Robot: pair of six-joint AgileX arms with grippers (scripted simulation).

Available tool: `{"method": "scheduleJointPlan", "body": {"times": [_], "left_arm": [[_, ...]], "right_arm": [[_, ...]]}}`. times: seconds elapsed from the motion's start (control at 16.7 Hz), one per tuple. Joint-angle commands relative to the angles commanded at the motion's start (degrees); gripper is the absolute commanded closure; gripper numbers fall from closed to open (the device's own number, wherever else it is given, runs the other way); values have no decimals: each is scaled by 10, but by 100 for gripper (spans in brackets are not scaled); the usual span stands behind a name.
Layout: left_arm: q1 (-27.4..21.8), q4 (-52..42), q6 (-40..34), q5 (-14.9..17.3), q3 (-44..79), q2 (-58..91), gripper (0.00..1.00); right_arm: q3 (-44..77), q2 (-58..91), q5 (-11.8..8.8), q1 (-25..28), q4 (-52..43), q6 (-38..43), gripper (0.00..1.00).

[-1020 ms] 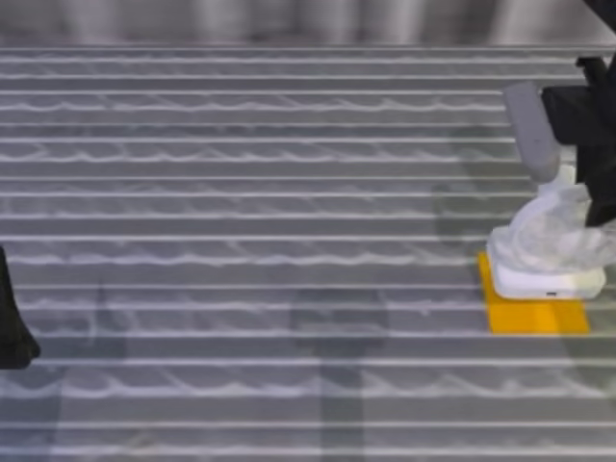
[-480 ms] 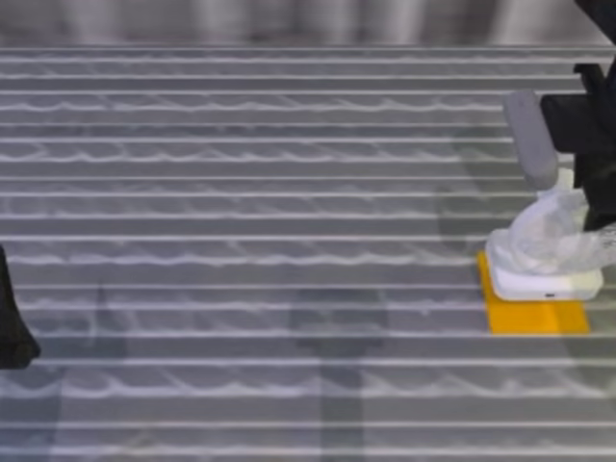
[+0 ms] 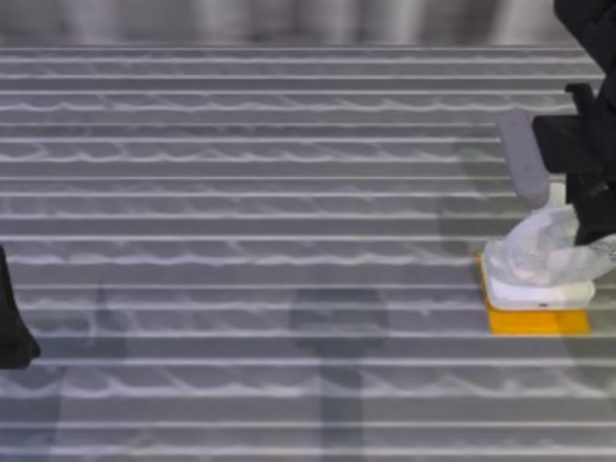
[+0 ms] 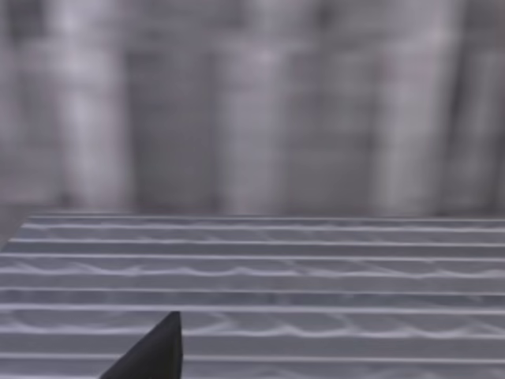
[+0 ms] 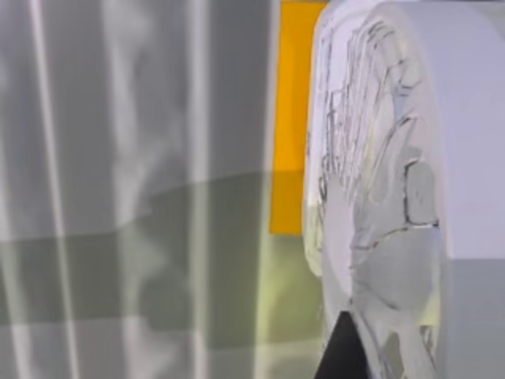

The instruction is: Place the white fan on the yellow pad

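The white fan (image 3: pixel 537 268) stands with its block base on the yellow pad (image 3: pixel 539 322) near the table's right edge; an orange strip of pad shows along the base's near side and left side. My right gripper (image 3: pixel 580 226) reaches down from the top right and is shut on the fan's caged head. In the right wrist view the fan's cage (image 5: pixel 379 174) fills the right half, the yellow pad (image 5: pixel 293 103) shows beside it, and one dark fingertip (image 5: pixel 345 351) lies against the cage. My left gripper (image 3: pixel 10 332) is parked at the left edge.
The table (image 3: pixel 269 241) is a grey surface with pale horizontal stripes, and a grey striped wall runs behind its far edge. Shadows of the arms fall across the middle and right of it.
The right gripper and the fan have shifted slightly toward the table's near edge, so the fan's base now covers more of the yellow pad. The left arm has not moved.
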Motion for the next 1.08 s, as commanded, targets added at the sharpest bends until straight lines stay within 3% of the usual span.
{"method": "scheduleJointPlan", "body": {"times": [0.72,1.08], "left_arm": [[0,0,0,0,0,0,0],[0,0,0,0,0,0,0]], "right_arm": [[0,0,0,0,0,0,2],[0,0,0,0,0,0,0]]}}
